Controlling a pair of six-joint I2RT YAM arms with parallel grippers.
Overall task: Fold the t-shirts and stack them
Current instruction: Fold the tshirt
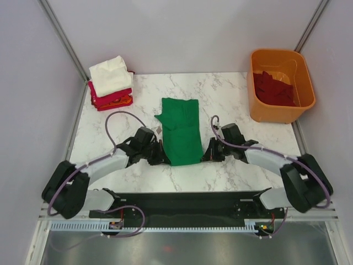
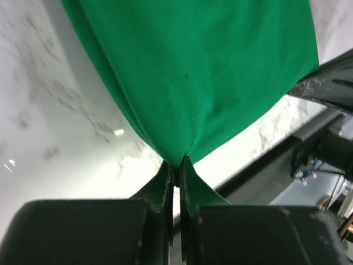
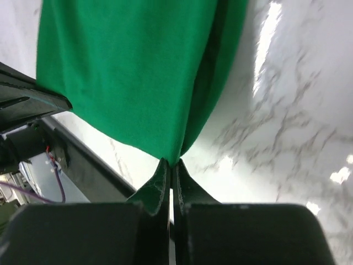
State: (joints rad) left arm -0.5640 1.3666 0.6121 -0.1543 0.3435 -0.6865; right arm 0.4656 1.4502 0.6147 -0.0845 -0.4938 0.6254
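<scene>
L pincer [image 2: 177,163]: jaws together, clamped on one hem corner of the green shirt [image 2: 204,72]; cloth pulls to a point right at its tips. R pincer [image 3: 170,163]: same, pinched tight on the other hem corner. The rest of the shirt runs straight away from both sets of tips, lying on the table [image 1: 231,94] betw. the 2 pincers.

Done, as you can read it from the top view:
- folded pile well beyond L pincer, off to its left: white shirt [image 1: 112,74] on top, red shirt [image 1: 99,94] under it, orange shirt [image 1: 122,100] showing at the bottom
- green one looks narrowed into a long strip, tho a sleeve bit pokes out on L pincer's side

Left to do, my guess:
- cross fold of green: you prob. need to carry the hem fwd over the far end
- then shift it onto the pile
- maroon shirt [image 1: 271,88] lies in the tub [image 1: 265,113], well beyond R pincer and to its right, not laid out yet; can't tell if more than 1 in there

Approx. mid-task, maybe a bit past
</scene>
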